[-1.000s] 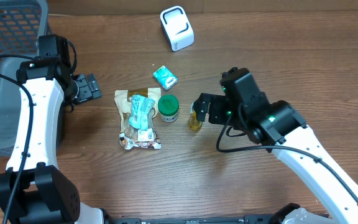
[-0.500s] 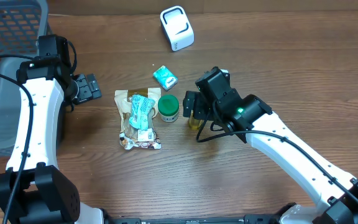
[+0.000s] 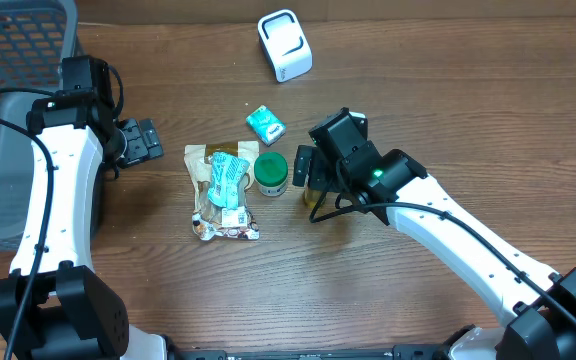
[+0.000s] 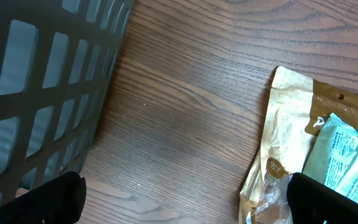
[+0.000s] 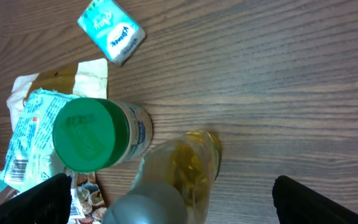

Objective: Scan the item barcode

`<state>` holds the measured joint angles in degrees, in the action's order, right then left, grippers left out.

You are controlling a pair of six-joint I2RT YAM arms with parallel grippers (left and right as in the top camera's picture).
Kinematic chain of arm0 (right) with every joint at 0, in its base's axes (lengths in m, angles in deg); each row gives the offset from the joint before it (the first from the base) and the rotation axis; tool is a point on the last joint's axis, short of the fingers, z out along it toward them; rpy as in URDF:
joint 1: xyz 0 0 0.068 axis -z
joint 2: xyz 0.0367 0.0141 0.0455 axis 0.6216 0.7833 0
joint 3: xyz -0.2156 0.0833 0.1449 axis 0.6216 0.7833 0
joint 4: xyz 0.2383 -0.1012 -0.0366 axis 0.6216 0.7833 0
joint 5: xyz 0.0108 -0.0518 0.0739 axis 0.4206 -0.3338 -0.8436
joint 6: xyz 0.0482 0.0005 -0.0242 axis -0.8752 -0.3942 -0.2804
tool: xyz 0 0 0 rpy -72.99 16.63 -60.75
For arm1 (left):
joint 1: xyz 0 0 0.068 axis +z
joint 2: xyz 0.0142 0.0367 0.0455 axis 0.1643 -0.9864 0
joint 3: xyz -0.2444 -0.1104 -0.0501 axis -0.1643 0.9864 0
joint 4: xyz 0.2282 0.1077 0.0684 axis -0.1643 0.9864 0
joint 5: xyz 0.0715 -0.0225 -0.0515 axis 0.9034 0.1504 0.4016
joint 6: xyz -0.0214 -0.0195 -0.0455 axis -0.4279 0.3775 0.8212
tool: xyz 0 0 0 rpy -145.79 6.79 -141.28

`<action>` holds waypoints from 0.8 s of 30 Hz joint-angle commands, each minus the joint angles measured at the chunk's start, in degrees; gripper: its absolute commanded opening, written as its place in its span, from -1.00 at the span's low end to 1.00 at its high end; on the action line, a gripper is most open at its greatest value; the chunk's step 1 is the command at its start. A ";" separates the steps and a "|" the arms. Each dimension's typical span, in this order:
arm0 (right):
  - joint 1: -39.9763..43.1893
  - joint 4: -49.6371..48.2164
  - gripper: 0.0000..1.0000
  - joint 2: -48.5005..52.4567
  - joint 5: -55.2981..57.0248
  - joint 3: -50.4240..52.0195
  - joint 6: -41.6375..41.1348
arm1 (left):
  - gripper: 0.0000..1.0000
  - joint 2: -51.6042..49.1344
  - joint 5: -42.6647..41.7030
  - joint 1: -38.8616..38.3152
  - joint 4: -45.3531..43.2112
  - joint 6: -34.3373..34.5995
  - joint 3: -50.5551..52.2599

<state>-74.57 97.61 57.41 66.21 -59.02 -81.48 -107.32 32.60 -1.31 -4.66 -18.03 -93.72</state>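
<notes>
Right gripper (image 3: pixel 309 170) is spread wide with nothing in it; on my wrist feed its fingers stand on either side of the bottle (image 5: pixel 188 165), well clear of it. That bottle holds yellow liquid under a grey cap and sits near the middle of the table (image 3: pixel 448 100), partly under the gripper from overhead. Just beside it at 9 o'clock I see a green-lidded jar (image 3: pixel 271 172); whether they touch I cannot tell. At 11 o'clock lies a small teal box (image 3: pixel 265 124), and further off at 12 o'clock is the white scanner (image 3: pixel 285 45). Past the jar, at 9 o'clock, a tan pouch (image 3: pixel 206 195) lies flat with a teal packet (image 3: pixel 228 178) on top. Beyond that, my left gripper (image 3: pixel 146 140) is likewise released and empty over bare wood, the grey basket (image 3: pixel 18 40) at its 9 o'clock.
</notes>
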 commanded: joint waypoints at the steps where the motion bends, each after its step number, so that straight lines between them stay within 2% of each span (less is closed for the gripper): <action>1: -0.31 0.28 1.00 0.42 0.20 -1.38 -0.42 | 0.99 0.92 0.70 0.09 0.00 -0.83 -1.18; 6: -1.27 0.26 0.99 2.34 0.22 -1.38 -0.42 | 0.99 0.92 0.70 0.09 0.00 -0.83 -1.18; 12: -2.58 0.28 0.89 4.70 0.24 -1.38 -0.39 | 0.99 0.92 0.70 0.09 0.00 -0.83 -1.18; 17: -2.69 0.37 0.69 4.72 1.01 -2.08 0.07 | 0.99 0.92 0.70 0.09 0.00 -0.83 -1.18; 22: -2.62 10.19 0.70 4.74 1.33 -12.70 1.40 | 0.99 0.92 0.70 0.09 0.00 -0.83 -1.18; 24: -2.62 14.14 0.76 4.74 1.31 -17.46 1.36 | 1.00 0.92 0.70 0.09 0.00 -0.83 -1.18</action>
<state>-77.09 108.65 62.48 66.49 -67.67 -81.02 -107.32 32.58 -1.31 -4.63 -18.03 -93.72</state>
